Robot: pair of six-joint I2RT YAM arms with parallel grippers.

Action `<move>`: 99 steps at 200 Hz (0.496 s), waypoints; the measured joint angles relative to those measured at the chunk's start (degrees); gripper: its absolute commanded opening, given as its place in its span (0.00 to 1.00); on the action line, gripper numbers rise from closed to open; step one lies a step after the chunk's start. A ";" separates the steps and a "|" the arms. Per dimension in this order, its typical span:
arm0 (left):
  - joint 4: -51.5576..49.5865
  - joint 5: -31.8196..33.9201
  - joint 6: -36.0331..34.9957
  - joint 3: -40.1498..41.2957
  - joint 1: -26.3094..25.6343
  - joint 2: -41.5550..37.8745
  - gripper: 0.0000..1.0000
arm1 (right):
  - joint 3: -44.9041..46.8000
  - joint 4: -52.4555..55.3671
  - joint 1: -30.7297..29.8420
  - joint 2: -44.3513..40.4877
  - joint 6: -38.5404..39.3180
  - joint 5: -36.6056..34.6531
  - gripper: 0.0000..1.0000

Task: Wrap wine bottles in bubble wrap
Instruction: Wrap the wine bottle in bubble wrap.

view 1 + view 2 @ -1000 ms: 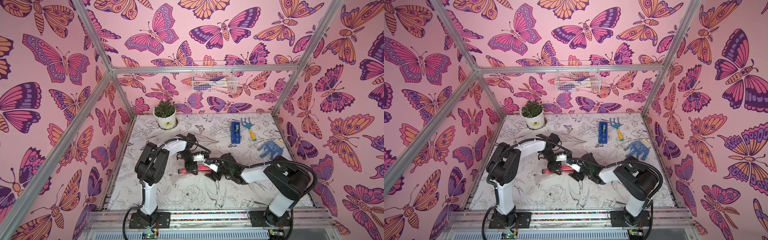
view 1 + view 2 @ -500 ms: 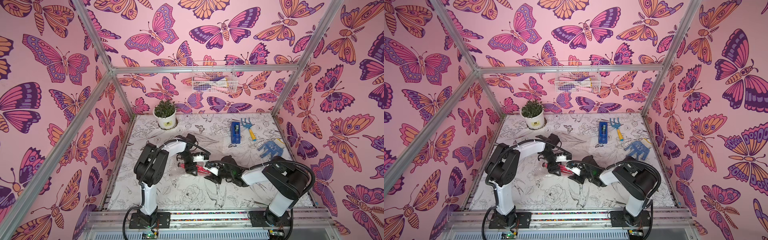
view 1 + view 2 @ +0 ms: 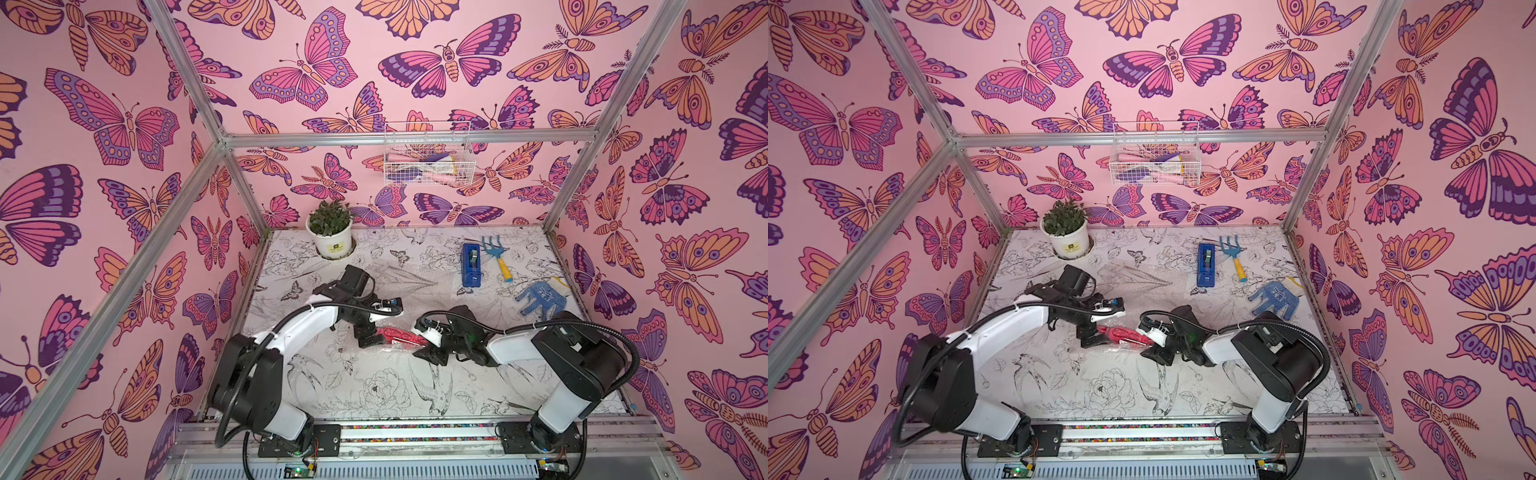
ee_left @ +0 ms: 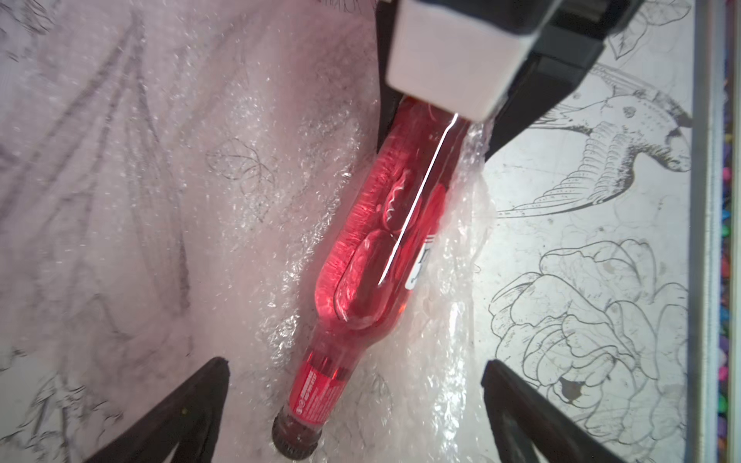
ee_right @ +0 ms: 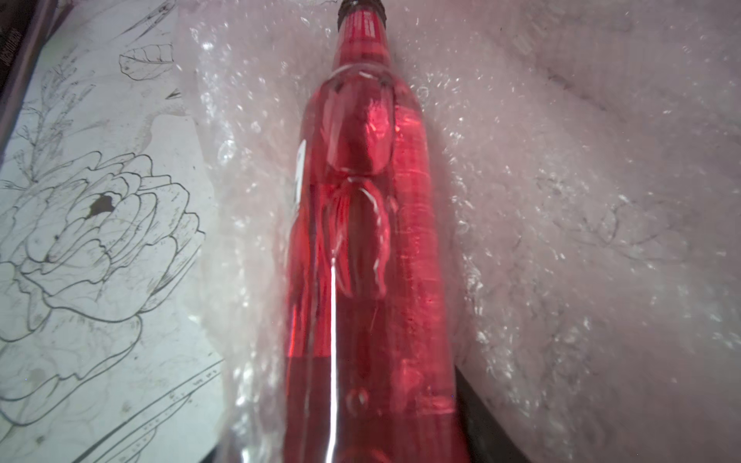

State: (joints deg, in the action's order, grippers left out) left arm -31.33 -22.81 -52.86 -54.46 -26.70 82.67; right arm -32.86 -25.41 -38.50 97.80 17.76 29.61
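the small slim clear bottle of red liquid (image 3: 399, 336) lies on its side on the transparent bubble-wrap sheet (image 4: 240, 180) at the middle of the flower-printed bench (image 3: 374, 395), long axis left-right, dark cap (image 4: 294, 441) pointing left. the left gripper (image 4: 353, 362) gapes around the cap, untouching; the right gripper (image 3: 424, 343) clamps its base.

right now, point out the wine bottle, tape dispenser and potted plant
wine bottle (image 4: 361, 248): left wrist view, middle of red body
blue tape dispenser (image 3: 471, 266): in a top view, its middle
potted plant (image 3: 328, 241): in a top view, white pot's front
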 measured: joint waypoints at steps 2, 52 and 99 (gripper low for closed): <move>0.72 0.46 -0.07 0.79 -0.22 -0.59 1.00 | -0.13 0.33 0.11 0.00 0.00 0.17 0.00; 21.53 11.98 -4.22 17.59 -8.37 -8.02 0.99 | -5.60 14.45 5.20 0.42 -1.25 10.56 0.00; 39.50 18.84 -8.83 19.80 -13.03 0.00 1.00 | -11.98 25.99 7.41 3.76 -0.15 16.65 0.00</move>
State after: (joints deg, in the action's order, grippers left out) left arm 8.16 -3.97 -61.69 -34.65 -39.72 82.67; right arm -44.84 0.58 -31.09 101.56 17.61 46.26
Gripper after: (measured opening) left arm 0.995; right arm 0.544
